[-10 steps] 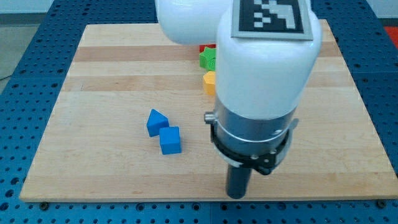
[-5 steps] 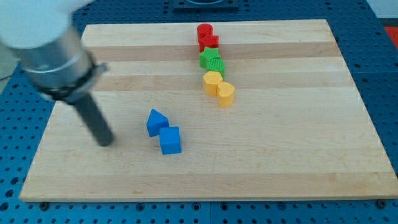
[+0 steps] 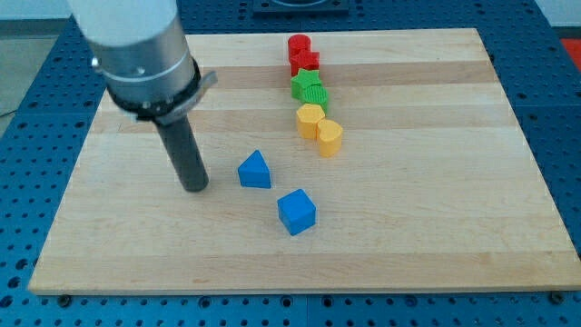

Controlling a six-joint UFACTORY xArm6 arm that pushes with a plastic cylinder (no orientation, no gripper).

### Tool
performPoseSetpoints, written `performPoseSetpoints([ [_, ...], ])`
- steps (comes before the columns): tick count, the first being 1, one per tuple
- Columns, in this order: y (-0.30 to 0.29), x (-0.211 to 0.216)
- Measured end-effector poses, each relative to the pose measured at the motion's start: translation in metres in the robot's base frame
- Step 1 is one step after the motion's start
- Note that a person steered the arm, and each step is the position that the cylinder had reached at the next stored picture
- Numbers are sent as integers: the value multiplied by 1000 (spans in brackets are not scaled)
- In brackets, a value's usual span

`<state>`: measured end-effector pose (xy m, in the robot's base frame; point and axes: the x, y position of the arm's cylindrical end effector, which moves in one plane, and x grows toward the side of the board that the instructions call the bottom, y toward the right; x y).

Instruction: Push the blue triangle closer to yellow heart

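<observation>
The blue triangle (image 3: 255,171) lies near the board's middle, a little left of centre. My tip (image 3: 195,186) rests on the board just to the triangle's left, with a small gap between them. The yellow heart (image 3: 329,137) sits up and to the right of the triangle, at the lower end of a column of blocks. A blue cube (image 3: 297,212) lies below and to the right of the triangle, apart from it.
Above the heart runs a column: a yellow block (image 3: 310,119), two green blocks (image 3: 309,89), and red blocks (image 3: 301,54) at the top. The wooden board (image 3: 436,227) sits on a blue perforated table.
My tip moved right from the board's left side. The blue triangle slid right and slightly up. The blue cube was knocked down and right, and the two blue blocks separated.
</observation>
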<state>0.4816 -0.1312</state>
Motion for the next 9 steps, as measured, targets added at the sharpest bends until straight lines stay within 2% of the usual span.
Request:
performPoseSetpoints([
  [1, 60, -15],
  [2, 88, -10],
  [3, 29, 20],
  [4, 17, 37],
  [7, 59, 11],
  [8, 40, 44],
  [9, 65, 45],
])
